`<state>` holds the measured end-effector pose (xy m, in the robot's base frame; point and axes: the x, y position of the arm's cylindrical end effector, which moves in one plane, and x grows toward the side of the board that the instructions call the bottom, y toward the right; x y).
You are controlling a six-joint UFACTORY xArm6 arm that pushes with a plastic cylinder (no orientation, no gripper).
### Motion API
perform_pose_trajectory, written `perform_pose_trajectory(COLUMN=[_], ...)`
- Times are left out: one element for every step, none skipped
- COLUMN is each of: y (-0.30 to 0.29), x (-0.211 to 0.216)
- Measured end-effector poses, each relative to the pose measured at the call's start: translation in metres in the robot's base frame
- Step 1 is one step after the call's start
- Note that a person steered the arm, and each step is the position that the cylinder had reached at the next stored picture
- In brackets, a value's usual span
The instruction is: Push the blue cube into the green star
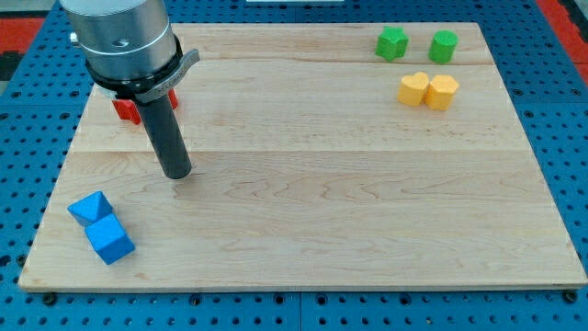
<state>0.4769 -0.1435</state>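
Nearest the view's left edge, below and to the left of my tip (176,173), two blue blocks sit touching near the counter's (303,221) bottom-left corner. The lower one reads as the blue cube (110,239). The upper blue block (89,208) has a pointed shape I cannot name with confidence.

The arm carries no pincer, so nothing can be apart or clamped. It ends only in a rod, whose end rests on bare wood, apart from every block. Just above and behind the rod, two red blocks (127,107) are partly hidden by the arm.

To push well, I judge my tip should circle to the cube's lower-left face. There is little wood between the cube and the counter's left and bottom edges, so the approach must be tight. It should also avoid nudging the other blue block.

Rightward of my tip, the counter's middle lies open for a long diagonal push. Far to the upper right are two yellow blocks (428,90), touching each other. Above them sit the green star (392,42), as I judge its shape, and a rounder green block (443,45). The yellow pair lies close to that line, so the cube should pass to their left.
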Motion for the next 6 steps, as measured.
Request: perform_pose_trajectory(y=[0.0,0.008,0.061,0.083,0.063,0.011], x=[0.0,-0.001,-0.001,0.061,0.134,0.142])
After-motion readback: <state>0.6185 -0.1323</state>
